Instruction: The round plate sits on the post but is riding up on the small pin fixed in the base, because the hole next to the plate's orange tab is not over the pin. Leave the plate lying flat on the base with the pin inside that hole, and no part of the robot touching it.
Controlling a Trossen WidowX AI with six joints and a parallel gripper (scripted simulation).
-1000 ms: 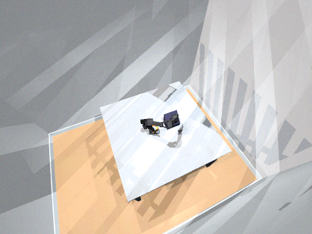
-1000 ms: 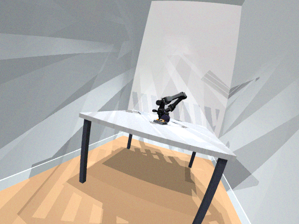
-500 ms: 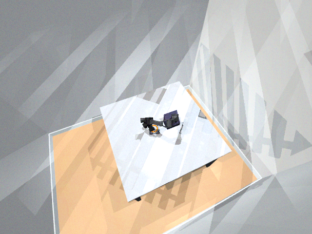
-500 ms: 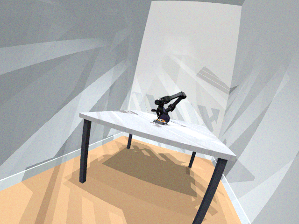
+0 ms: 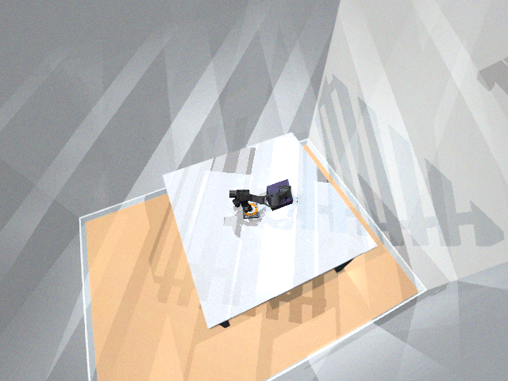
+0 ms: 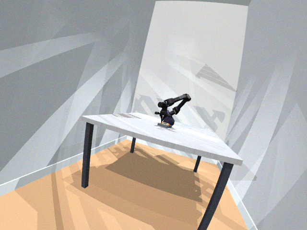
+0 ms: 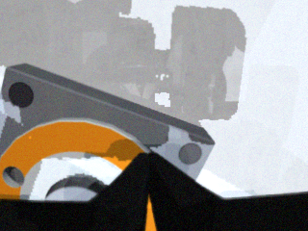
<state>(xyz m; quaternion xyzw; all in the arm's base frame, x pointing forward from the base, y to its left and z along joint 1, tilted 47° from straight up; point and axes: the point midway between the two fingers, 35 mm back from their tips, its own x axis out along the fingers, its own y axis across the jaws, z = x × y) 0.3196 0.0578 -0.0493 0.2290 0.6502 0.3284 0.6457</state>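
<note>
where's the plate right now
In the wrist view the orange plate lies on the grey base, lower left, right under the shut gripper.

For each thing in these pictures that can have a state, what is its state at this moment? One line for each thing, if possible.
gripper: shut, nothing between the fingers, tips low over the plate
round plate: on the base, partly hidden by the gripper; flat or tilted cannot be told
hole in the plate: open, no pin seen inside it
base: resting on the table, corner holes open
table: standing on its legs, carrying arm and base
</note>
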